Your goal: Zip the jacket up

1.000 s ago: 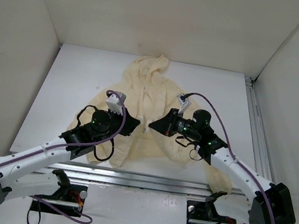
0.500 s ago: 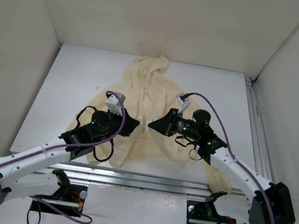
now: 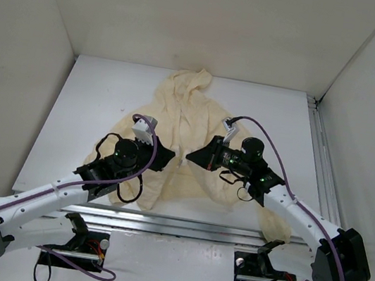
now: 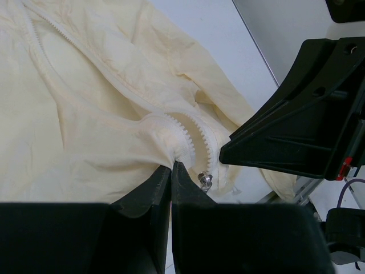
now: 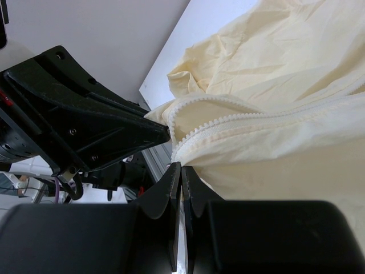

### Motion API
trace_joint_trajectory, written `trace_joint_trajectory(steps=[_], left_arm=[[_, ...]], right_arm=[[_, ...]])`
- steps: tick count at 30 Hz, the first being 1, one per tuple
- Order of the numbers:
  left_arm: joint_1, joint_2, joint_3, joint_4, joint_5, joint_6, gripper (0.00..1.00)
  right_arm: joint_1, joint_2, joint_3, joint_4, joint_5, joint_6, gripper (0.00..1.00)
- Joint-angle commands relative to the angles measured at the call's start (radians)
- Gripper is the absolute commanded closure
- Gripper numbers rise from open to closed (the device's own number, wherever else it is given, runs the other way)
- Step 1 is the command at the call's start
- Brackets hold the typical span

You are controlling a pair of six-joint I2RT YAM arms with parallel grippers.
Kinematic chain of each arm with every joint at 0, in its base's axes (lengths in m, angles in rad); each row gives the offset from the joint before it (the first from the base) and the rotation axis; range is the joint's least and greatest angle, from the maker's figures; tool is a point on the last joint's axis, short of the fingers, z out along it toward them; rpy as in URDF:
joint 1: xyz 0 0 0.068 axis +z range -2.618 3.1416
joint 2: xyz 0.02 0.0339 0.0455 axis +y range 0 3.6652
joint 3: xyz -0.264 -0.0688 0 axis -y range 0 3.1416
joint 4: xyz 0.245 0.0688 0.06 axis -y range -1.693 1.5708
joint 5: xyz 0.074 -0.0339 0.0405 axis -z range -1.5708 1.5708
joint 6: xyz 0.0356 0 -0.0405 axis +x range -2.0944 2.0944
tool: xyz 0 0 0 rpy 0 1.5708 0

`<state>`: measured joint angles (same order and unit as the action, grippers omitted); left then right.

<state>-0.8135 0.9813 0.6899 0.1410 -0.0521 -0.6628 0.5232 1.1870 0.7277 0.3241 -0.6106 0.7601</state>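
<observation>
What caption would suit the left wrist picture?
Left tool shut on the jacket just beside its small metal zipper pull.

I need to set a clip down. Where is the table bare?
Bare table lies left of the jacket up to the wall, and right of it toward the rail. Crowded near middle: left gripper and right gripper pinch it.

Jacket: thin matt cloth, pale cream, soft, finely crinkled. Zip teeth: white and matt, look like moulded plastic. Pull: small metal piece, shiny. Left fingers and right fingers: black hard plastic, smooth, faint sheen. Table: white, smooth, matt. Arm shells: white plastic, slight gloss. Rail on the table's near edge: bare metal, dull finish.
</observation>
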Motion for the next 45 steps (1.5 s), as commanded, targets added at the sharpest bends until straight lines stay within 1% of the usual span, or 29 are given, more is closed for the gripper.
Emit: trace_joint_trajectory(steps=[1, 12, 32, 45], left_arm=[[-0.007, -0.015, 0.014, 0.095, 0.009, -0.012, 1.00], [-0.025, -0.004, 0.022, 0.095, 0.009, -0.014, 1.00], [-0.026, -0.001, 0.025, 0.077, -0.020, -0.021, 1.00], [-0.026, 0.010, 0.023, 0.077, -0.012, -0.023, 1.00]], right_arm=[[0.001, 0.002, 0.038, 0.099, 0.012, -0.002, 1.00], [0.004, 0.011, 0.053, 0.107, 0.020, -0.001, 1.00], [0.001, -0.004, 0.041, 0.110, 0.023, 0.005, 1.00], [-0.006, -0.010, 0.047, 0.109, 0.020, 0.005, 1.00]])
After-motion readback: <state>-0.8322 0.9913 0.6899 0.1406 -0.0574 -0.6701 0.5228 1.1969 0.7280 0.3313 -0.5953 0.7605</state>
